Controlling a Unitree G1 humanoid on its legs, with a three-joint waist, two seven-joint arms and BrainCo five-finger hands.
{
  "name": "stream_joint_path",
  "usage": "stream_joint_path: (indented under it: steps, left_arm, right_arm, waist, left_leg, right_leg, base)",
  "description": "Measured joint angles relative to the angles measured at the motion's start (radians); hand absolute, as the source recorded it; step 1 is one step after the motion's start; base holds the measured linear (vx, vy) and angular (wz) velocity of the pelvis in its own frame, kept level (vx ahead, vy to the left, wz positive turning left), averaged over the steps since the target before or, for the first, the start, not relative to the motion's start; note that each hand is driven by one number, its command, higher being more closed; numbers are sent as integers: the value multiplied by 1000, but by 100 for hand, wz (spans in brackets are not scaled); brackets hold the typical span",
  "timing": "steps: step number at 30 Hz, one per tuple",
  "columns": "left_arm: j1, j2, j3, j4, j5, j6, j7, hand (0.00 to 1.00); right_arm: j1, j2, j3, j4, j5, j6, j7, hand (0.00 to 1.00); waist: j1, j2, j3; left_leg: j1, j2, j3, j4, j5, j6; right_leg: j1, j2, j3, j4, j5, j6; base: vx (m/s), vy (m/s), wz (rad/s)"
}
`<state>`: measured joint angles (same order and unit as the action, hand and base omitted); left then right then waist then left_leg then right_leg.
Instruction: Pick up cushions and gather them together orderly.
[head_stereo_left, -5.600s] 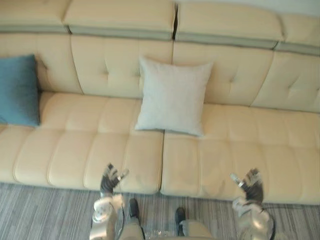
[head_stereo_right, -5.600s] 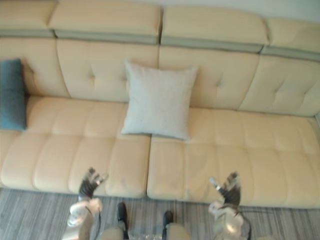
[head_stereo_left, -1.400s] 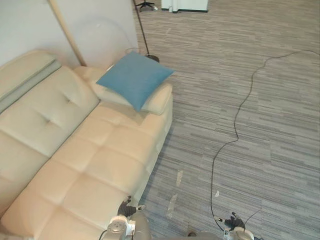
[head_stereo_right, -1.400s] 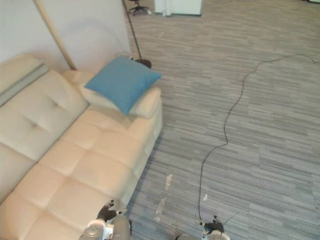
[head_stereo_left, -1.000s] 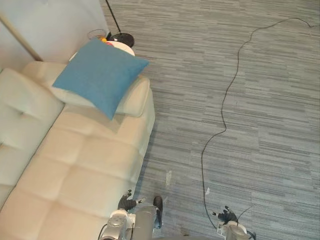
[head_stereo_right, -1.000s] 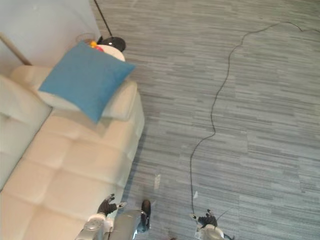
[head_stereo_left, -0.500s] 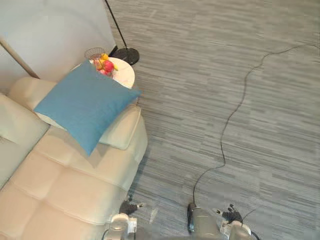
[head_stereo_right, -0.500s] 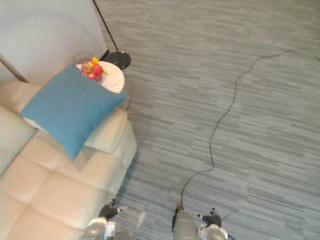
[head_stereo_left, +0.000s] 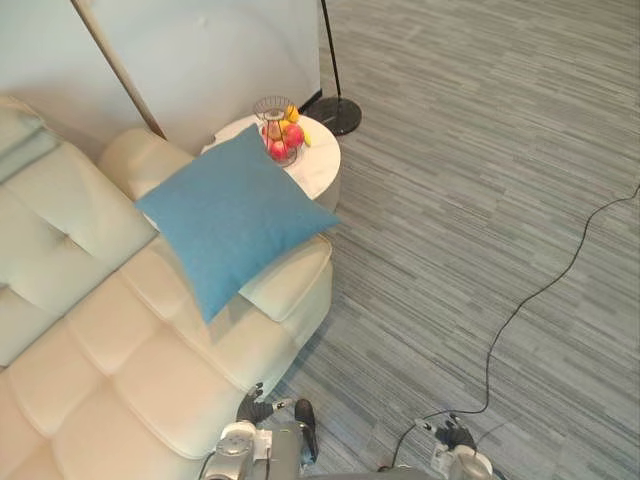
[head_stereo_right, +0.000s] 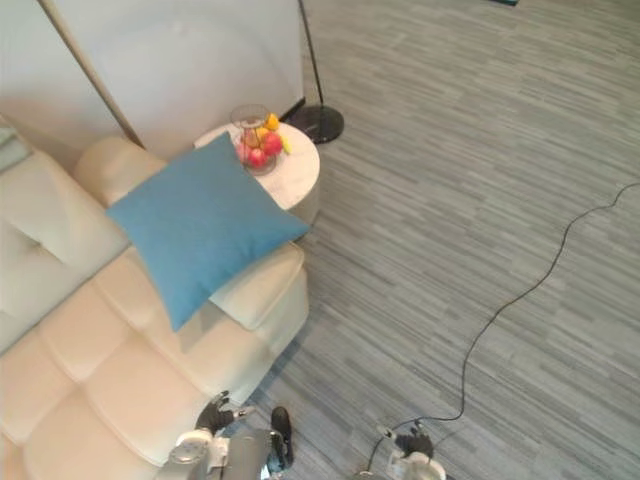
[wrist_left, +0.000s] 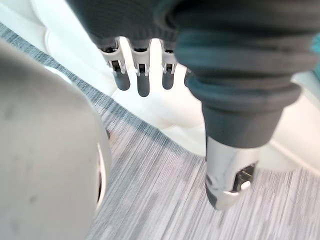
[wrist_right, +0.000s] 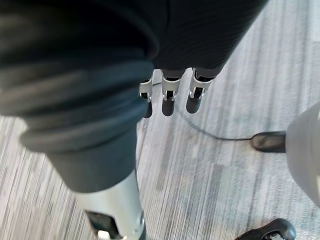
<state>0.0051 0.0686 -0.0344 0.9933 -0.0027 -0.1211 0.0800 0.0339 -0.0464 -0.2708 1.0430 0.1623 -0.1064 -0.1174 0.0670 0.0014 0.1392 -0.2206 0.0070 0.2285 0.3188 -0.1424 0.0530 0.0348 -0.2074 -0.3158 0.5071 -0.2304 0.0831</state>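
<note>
at the near edge, the left robot hand (head_stereo_left: 254, 408) hangs released by the front of the cream sofa (head_stereo_left: 150, 385), fingers straight, nothing in it. the right robot hand (head_stereo_left: 457, 436) is over the grey carpet floor (head_stereo_left: 480, 200), also released and empty. farther back, the blue cushion (head_stereo_left: 232, 215) leans tilted on the sofa's armrest (head_stereo_left: 292, 282), well apart from both hands. past it a round white table (head_stereo_left: 320, 168) carries a wire fruit basket (head_stereo_left: 277, 128); a floor lamp base (head_stereo_left: 336, 115) is just beyond.

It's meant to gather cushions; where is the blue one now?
Left of centre in the eye views, the blue cushion rests on the armrest of the cream sofa, beside the round white table.
</note>
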Motion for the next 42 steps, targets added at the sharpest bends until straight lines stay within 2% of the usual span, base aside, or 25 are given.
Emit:
stream_joint_path:
  steps: [1, 2, 4, 5, 7, 8, 9, 10, 11, 12, 13, 14, 15, 16, 17, 18, 21, 22, 23, 24, 26, 32, 38, 41, 42]
  left_arm:
    - [7, 1, -1, -2, -3, 0, 0, 0]
    - [9, 0, -3, -2, -8, 1, 1, 0]
    - [17, 3, -2, -4, -19, 1, 3, 0]
    - [26, 14, -1, -3, -21, 1, 4, 0]
    - [20, 13, 9, -5, -21, 1, 5, 0]
    - [11, 3, 20, -10, -21, 1, 5, 0]
    - [4, -16, 27, -13, -20, -1, 5, 0]
    - [4, -23, 31, -13, -20, -1, 5, 0]
    - [9, -33, 46, -13, -20, -1, 5, 0]
    - [16, -35, 57, -13, -20, -1, 5, 0]
    - [18, -33, 63, -14, -20, -1, 5, 0]
    - [20, -57, 93, -17, -19, -3, 3, 0]
    - [25, -65, 94, -18, -19, -3, 3, 0]
    - [28, -81, 97, -20, -19, -3, 5, 0]
    - [27, -86, 97, -20, -20, -3, 5, 0]
    - [27, -98, 97, -20, -20, -3, 3, 0]
    - [27, -104, 96, -20, -19, -3, 2, 0]
    - [25, -104, 94, -20, -19, -3, 1, 0]
    - [23, -104, 92, -20, -19, -3, 1, 0]
    - [22, -103, 91, -20, -19, -3, 1, 0]
    - [18, -88, 78, -17, -19, -5, 2, 0]
    - [19, -42, 54, 50, -18, -3, 2, 0]
    - [28, -16, 59, 80, -21, -2, 4, 0]
    - [26, 13, 106, 76, -39, -1, 4, 0]
    - [27, 44, 137, 55, -58, -1, 5, 0]
  right_arm:
    - [12, 3, 0, -2, -5, 0, 1, 0]
    - [24, 9, 0, -3, -6, 0, 3, 0]
    - [32, 10, 0, -5, -6, 1, 9, 0]
    - [35, 10, 0, -6, -6, 1, 11, 0]
    - [37, 10, -1, -8, -6, 0, 11, 0]
    - [38, 11, -6, -12, -4, 0, 12, 0]
    - [38, 11, -6, -18, -2, 0, 13, 0]
    - [38, 13, -6, -18, -2, 0, 14, 0]
    - [40, 18, -5, -19, -1, 0, 15, 0]
    - [50, 31, -5, -29, 2, 0, 17, 0]
    - [55, 38, -5, -33, 3, -1, 17, 0]
    - [57, 29, -29, -44, 5, 0, 19, 0]
    - [57, 28, -35, -45, 6, 0, 18, 0]
    - [57, 23, -39, -48, 6, -2, 19, 0]
    - [57, 21, -40, -48, 7, -3, 19, 0]
    - [57, 20, -39, -48, 12, -3, 19, 0]
    - [55, 29, -39, -47, 17, -3, 20, 0]
    - [54, 36, -40, -47, 32, -5, 20, 0]
    - [55, 40, -40, -49, 36, -6, 20, 0]
    - [55, 41, -40, -49, 36, -6, 20, 0]
    - [46, 35, -35, -48, 36, -5, 24, 0]
    - [51, 30, -39, -40, 39, -4, 29, 0]
    - [69, 22, -45, -22, 87, -4, 29, 0]
    - [64, -11, -122, -38, 131, -4, 31, 0]
    - [57, -54, -168, -60, 159, -6, 32, 0]
  waist:
    - [-7, -3, -1]
    - [-11, -4, -1]
    - [-8, -4, -4]
    - [-11, -5, -8]
    - [-14, -5, -9]
    - [-16, -5, -9]
    - [-19, 1, -8]
    - [-19, -1, -8]
    - [-18, -12, -13]
    - [-18, -38, -17]
    - [-18, -46, -17]
    - [-14, -8, -24]
    - [-13, -4, -27]
    - [-14, 22, -37]
    - [-14, 26, -36]
    - [-17, 28, -37]
    - [-18, 25, -35]
    - [-26, 8, -30]
    - [-32, 7, -29]
    - [-32, 4, -28]
    - [-22, -3, -27]
    - [-34, 7, -46]
    - [-53, 11, -68]
    - [-57, 13, -73]
    - [-61, 15, -75]
  left_leg:
    - [64, -26, -52, -36, -17, 7]
    - [106, -36, -97, -46, -30, 8]
    - [157, -39, -134, -68, -39, 7]
    - [195, -37, -190, -84, -42, 5]
    - [208, -33, -252, -92, -41, 4]
    - [211, -27, -304, -96, -42, 3]
    - [215, -14, -365, -96, -54, -18]
    - [218, -10, -385, -94, -61, -30]
    - [220, -9, -408, -85, -73, -50]
    - [214, -19, -426, -52, -102, -88]
    - [210, -22, -432, -40, -113, -99]
    - [205, 25, -437, -20, -131, -118]
    - [204, 39, -434, -20, -134, -124]
    - [203, 71, -432, -26, -135, -137]
    - [203, 78, -433, -28, -133, -141]
    - [203, 104, -430, -37, -114, -172]
    - [191, 132, -397, -42, -92, -196]
    - [185, 151, -327, -55, -74, -183]
    - [180, 169, -200, -56, -64, -166]
    - [179, 173, -152, -60, -60, -166]
    - [187, 152, -129, -99, -36, -182]
    - [229, 120, -96, -202, 4, -167]
    - [273, 110, -91, -248, 8, -161]
    - [275, 105, -81, -264, 13, -156]
    - [275, 102, -78, -271, 17, -153]
  right_leg:
    - [-71, -41, 30, 234, 75, 85]
    - [-115, -40, 59, 357, 36, 86]
    - [-163, -29, 76, 399, -4, 73]
    - [-213, -8, 77, 352, -39, 48]
    - [-251, 23, 104, 259, -49, 30]
    - [-282, 64, 178, 153, -47, 26]
    - [-291, 115, 304, -4, -26, 17]
    - [-291, 126, 348, -58, -5, 17]
    - [-290, 132, 392, -129, 31, 17]
    - [-273, 114, 417, -208, 118, 14]
    - [-271, 105, 412, -207, 164, 16]
    - [-261, 130, 342, -165, 116, -16]
    - [-259, 136, 325, -164, 110, -22]
    - [-250, 154, 280, -161, 92, -43]
    - [-243, 158, 265, -162, 88, -48]
    - [-220, 166, 213, -163, 72, -65]
    - [-183, 164, 143, -171, 56, -82]
    - [-165, 153, 107, -189, 55, -84]
    - [-149, 142, 73, -202, 56, -84]
    - [-148, 141, 69, -202, 54, -82]
    - [-157, 134, 80, -204, 55, -73]
    - [-145, 131, 120, -289, 116, -56]
    - [-102, 133, 127, -342, 132, -49]
    - [-102, 134, 137, -367, 148, -47]
    - [-102, 133, 141, -380, 157, -46]
  base:
    - [338, 100, 102]
    - [410, 98, 106]
    - [292, -12, 89]
    - [310, -58, 95]
    - [262, -105, 113]
    - [304, -245, 173]
    - [285, -273, 154]
    - [263, -329, 126]
    - [216, -330, 97]
    - [204, -361, 89]
    - [220, -422, 102]
    - [162, -342, 69]
    - [206, -360, 89]
    - [135, -223, 57]
    - [163, -307, 95]
    - [109, -242, 88]
    - [57, -177, 76]
    - [17, -140, 109]
    - [5, -64, 94]
    - [-13, -52, 64]
    - [-33, 12, 6]
    - [30, 64, -18]
    - [60, 43, -4]
    - [27, 29, -8]
    - [12, 22, -6]
